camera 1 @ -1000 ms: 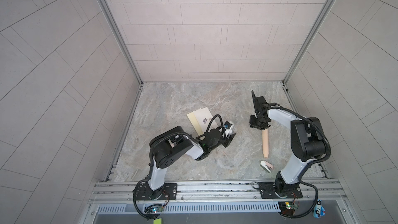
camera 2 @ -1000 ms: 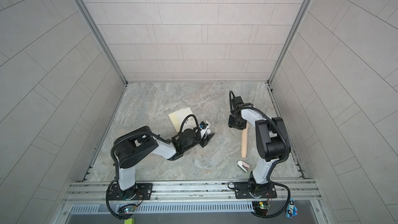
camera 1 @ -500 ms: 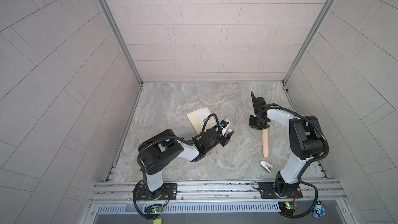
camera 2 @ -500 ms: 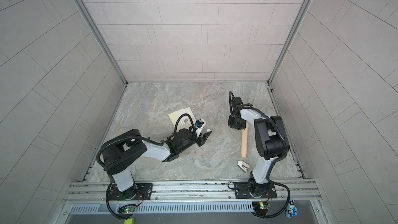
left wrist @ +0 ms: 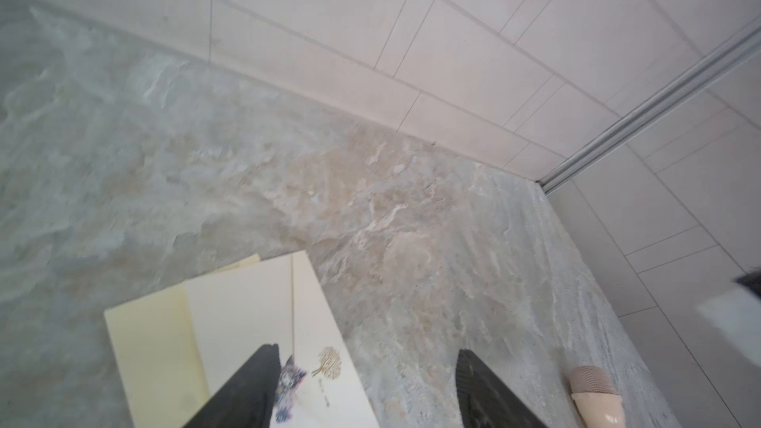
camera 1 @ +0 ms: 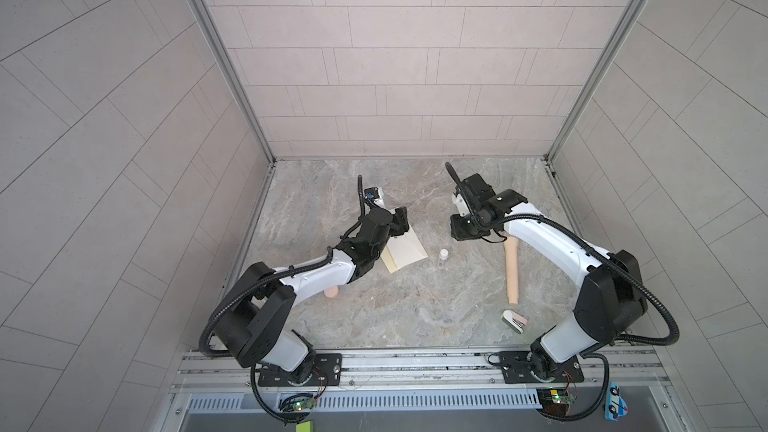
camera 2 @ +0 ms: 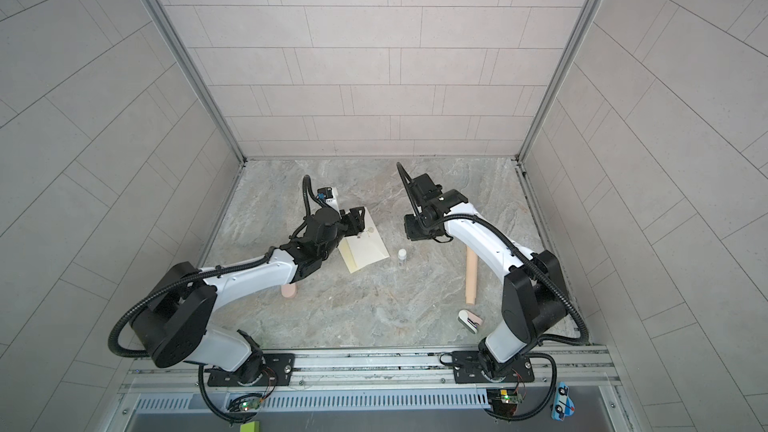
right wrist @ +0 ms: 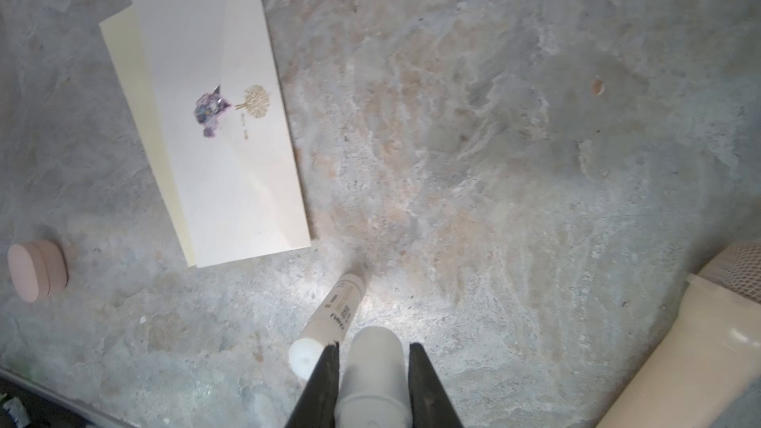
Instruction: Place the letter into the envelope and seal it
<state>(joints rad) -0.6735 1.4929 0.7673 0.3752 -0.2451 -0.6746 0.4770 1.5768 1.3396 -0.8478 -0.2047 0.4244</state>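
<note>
Our left hand [left wrist: 366, 349] stands with its jaws wide apart and grips nothing. In the left wrist view only the fingertips [left wrist: 263, 368] show and the rest is cut off. One fingertip is over the envelope [left wrist: 243, 314], just beside a purple sticker [left wrist: 290, 380] at the point of the flap. The other is over the bare counter [camera 1: 374, 313], past the envelope's long edge. We cannot tell if any finger touches the paper.

In both top views the left arm covers the end of the envelope [camera 1: 409, 253] nearest to it. A pale yellow paper [left wrist: 152, 343] lies under the envelope and only its edge strip shows.

Our right hand [right wrist: 374, 345] is closed on a white cap [right wrist: 376, 364]. In the top views its fingers are hidden under the wrist. Just beside this hand stands a small white tube [camera 1: 444, 257], near a corner of the envelope. The envelope [right wrist: 230, 150] itself lies flat, well apart from this hand, toward the left arm. The small writing under its gold tree mark [right wrist: 257, 101] is too blurred to read.
</note>
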